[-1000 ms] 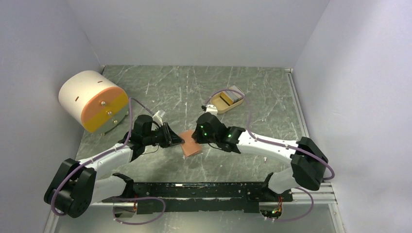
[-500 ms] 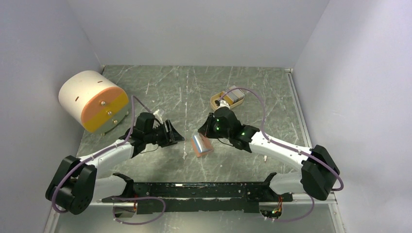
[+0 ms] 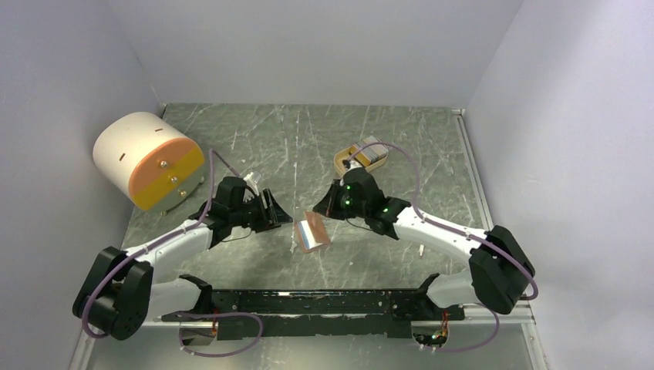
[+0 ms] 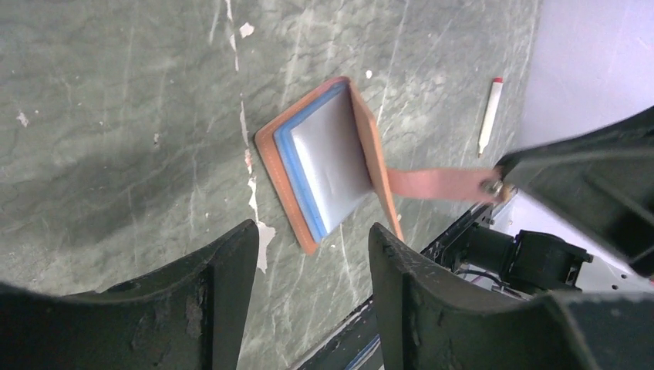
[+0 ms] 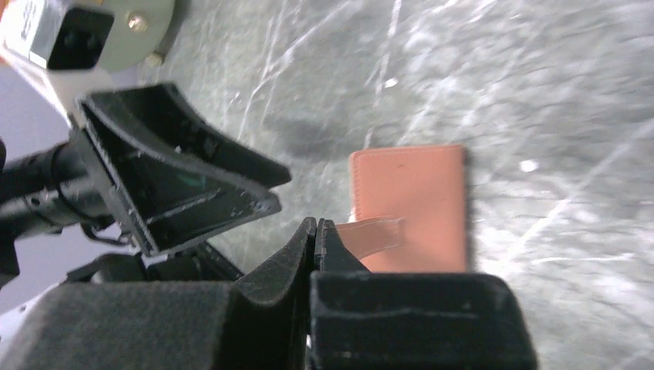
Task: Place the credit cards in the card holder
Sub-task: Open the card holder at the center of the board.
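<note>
The card holder (image 3: pixel 312 233) is hemmed in, with the left pincer (image 3: pixel 282 217) just beside it and the right pincer (image 3: pixel 318 210) above. Bare surface (image 3: pixel 308 139) lies beyond; drum (image 3: pixel 148 160) far left, tray (image 3: pixel 361 159) behind.

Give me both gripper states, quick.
Left gripper: open, holding nothing.
Right gripper: closed on the snap tab of the card holder.

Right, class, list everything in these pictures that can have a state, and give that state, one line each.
card holder: open, flap lifted by its tab.
cards: in the tray.
left end effector: open, empty.
right end effector: shut on the card holder's tab.
drum: drawers shut.
tray: holds the cards.
</note>
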You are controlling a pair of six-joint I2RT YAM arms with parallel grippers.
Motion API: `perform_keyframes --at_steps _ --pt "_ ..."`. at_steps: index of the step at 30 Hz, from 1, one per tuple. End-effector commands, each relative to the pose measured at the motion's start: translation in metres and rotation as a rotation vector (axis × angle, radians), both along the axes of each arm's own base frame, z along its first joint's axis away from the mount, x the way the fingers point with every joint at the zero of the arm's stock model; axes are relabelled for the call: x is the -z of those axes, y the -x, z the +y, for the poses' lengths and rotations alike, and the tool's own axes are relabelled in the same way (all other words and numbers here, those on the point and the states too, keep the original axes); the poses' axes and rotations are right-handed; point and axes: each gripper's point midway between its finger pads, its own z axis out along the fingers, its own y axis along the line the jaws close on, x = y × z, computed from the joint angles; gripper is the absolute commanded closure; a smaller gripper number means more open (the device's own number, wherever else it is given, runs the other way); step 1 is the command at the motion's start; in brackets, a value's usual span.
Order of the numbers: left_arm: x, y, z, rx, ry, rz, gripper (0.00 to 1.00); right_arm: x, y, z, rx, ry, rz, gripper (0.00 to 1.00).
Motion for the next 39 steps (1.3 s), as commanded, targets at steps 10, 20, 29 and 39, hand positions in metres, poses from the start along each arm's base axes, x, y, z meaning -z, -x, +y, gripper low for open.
perform_keyframes --at_steps 10,20,29,39 --pt "0.013 0.010 -0.035 0.155 0.064 0.023 0.39 0.045 -0.008 -0.068 0.100 0.083 0.059 1.00" --pt "0.028 0.007 -0.038 0.157 0.023 0.036 0.37 0.061 -0.012 -0.095 0.175 0.155 0.053 1.00" --pt "0.039 0.005 -0.040 0.148 0.006 0.052 0.36 0.068 -0.013 -0.107 0.199 0.192 0.062 1.00" --pt "0.041 0.003 -0.050 0.171 0.024 0.051 0.36 0.082 -0.009 -0.126 0.242 0.256 0.080 1.00"
